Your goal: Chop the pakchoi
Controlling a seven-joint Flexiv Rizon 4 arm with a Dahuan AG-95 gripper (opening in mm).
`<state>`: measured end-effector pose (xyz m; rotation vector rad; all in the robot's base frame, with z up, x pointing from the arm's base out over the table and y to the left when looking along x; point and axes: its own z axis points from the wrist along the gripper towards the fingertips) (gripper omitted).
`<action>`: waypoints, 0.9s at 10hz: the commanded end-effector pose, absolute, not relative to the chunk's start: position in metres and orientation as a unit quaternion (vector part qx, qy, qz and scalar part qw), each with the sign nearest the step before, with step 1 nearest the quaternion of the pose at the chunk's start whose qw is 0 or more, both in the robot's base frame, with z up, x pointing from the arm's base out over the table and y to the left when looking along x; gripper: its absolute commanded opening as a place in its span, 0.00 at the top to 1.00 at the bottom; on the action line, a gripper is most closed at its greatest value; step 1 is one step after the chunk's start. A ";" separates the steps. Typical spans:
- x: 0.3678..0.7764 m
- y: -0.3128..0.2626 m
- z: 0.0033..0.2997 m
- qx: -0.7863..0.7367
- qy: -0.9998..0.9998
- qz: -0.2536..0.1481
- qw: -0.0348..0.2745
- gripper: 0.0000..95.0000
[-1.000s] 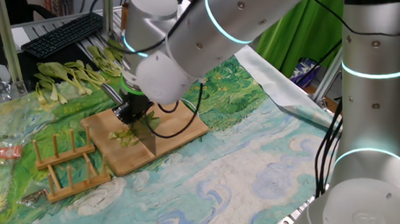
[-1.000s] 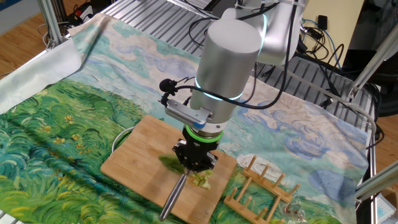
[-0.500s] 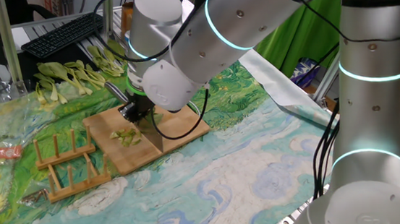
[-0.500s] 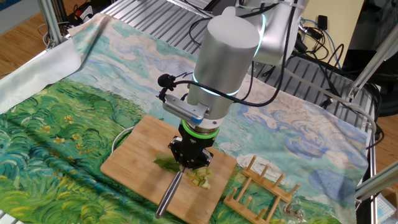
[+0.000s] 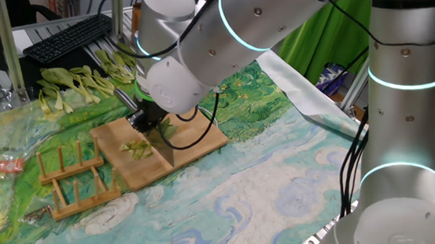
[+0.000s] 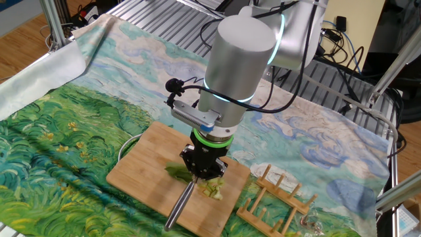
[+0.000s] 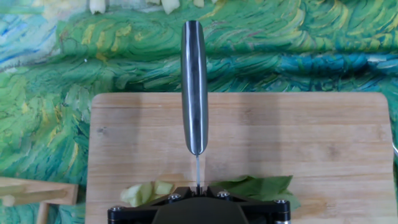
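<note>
The pakchoi lies on the wooden cutting board (image 5: pixel 195 140), partly cut. Its pale stem pieces (image 7: pixel 146 191) sit left of the blade and its dark green leaf (image 7: pixel 258 185) to the right. The same pale pieces (image 6: pixel 212 189) and leaf (image 6: pixel 173 172) show in the other fixed view. My gripper (image 7: pixel 198 190) is shut on a knife whose grey handle (image 7: pixel 193 87) points away along the board. The thin blade stands edge-down right at the pakchoi. The gripper (image 5: pixel 148 120) hangs just above the board over the greens (image 5: pixel 137 149). The knife handle (image 6: pixel 179 205) sticks out past the board's edge.
A wooden dish rack (image 5: pixel 72 178) stands beside the board. Several whole pakchoi stalks (image 5: pixel 80 83) lie at the back, with a keyboard (image 5: pixel 68 36) behind them. A black cable (image 5: pixel 199 135) loops over the board. A painted cloth (image 6: pixel 59 151) covers the table.
The hand and knife shifted a little along the board over the pakchoi and then held nearly still. The grip on the knife is unchanged.
</note>
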<state>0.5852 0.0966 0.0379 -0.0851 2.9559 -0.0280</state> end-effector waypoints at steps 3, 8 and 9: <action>0.586 0.097 0.040 -0.021 0.997 -0.004 0.076 1.00; 0.585 0.095 0.049 -0.028 0.997 -0.005 0.065 1.00; 0.586 0.093 0.054 -0.032 0.997 -0.006 0.065 1.00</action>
